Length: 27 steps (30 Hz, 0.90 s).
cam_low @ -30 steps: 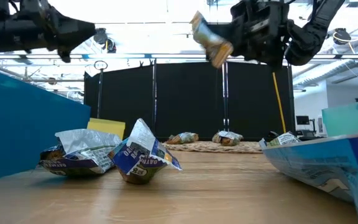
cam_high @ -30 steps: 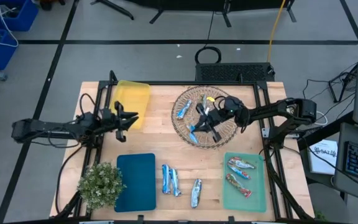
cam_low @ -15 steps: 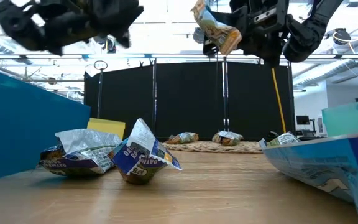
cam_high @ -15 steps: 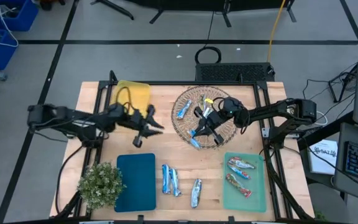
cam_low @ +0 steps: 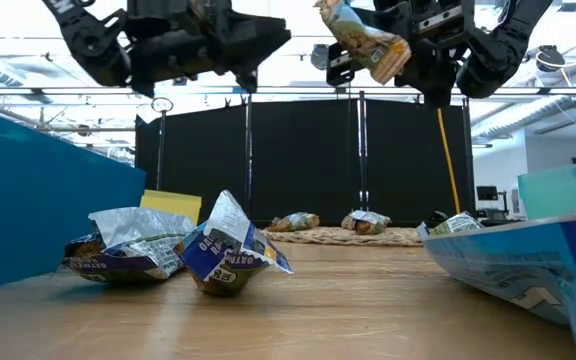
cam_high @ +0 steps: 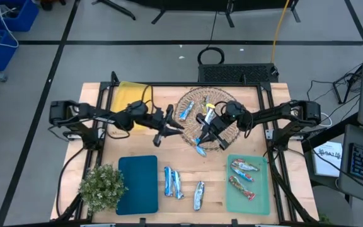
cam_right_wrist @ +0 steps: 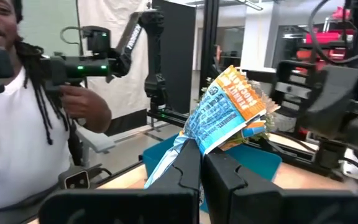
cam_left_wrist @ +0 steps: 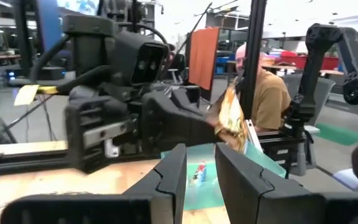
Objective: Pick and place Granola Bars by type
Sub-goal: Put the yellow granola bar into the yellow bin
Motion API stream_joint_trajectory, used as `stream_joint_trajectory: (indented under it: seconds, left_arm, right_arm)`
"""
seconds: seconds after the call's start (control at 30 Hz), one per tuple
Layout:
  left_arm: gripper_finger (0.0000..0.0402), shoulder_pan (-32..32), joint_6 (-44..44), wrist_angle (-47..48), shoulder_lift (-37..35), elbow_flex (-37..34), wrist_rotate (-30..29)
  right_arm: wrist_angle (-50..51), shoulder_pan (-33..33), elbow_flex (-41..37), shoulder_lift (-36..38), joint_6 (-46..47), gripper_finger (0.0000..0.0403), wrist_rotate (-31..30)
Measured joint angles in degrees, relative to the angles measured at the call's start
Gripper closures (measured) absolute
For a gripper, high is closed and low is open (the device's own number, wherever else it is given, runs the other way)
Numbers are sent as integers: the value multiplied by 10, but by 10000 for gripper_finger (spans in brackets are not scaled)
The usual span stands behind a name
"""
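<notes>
My right gripper (cam_high: 205,133) hangs above the near side of the round wicker basket (cam_high: 188,129), shut on a blue and orange granola bar (cam_right_wrist: 224,111). My left gripper (cam_high: 176,127) is open, high over the basket's left rim, its fingers pointing at that bar (cam_left_wrist: 232,121) without touching it. Two more bars (cam_high: 185,111) lie in the basket. Blue and silver bars (cam_high: 172,182) lie on the wood near the table's near edge. Three bars (cam_high: 242,168) lie on the green mat (cam_high: 262,200). My right gripper pinches the bar between its two fingers (cam_right_wrist: 189,167), across the wrapper's blue part (cam_right_wrist: 199,138). The orange end (cam_right_wrist: 244,94) sticks out past the fingertips. The bar is lifted clear of the basket and tilted (cam_low: 363,35).
A teal mat (cam_high: 137,184) and a small potted plant (cam_high: 101,187) sit at the near left. A yellow mat (cam_high: 133,96) lies at the far left. A person shows beyond the table in the right wrist view (cam_right_wrist: 17,124).
My left arm has swung from over the table's left side toward the right, reaching the basket's left rim and the held bar. My right gripper has kept the bar aloft, drifting slightly toward the near edge and tipping the bar.
</notes>
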<state>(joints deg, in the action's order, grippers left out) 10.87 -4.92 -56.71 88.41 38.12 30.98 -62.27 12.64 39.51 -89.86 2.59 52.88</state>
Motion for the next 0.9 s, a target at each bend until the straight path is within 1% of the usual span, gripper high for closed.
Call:
stream_joint_trajectory:
  seconds: [0.1,0.23,0.33,0.4,0.57,0.7,0.9]
  left_arm:
    - [292,0,-2,-2,26,29,28]
    - [247,-14,-4,0,51,50,68]
    - [218,-26,12,0,54,51,70]
    - [207,-30,20,-2,54,51,67]
    - [202,-32,12,-5,54,58,58]
    - [201,-39,2,-5,65,72,4]
    - [201,-39,-9,-1,75,83,0]
  right_arm:
    - [6,0,0,0,4,403,0]
    - [9,0,0,0,4,403,0]
    - [10,0,0,0,4,403,0]
    - [10,0,0,0,3,403,0]
    - [10,0,0,0,-2,403,0]
    - [9,1,0,0,-4,403,0]
    - [9,1,0,0,-3,403,-1]
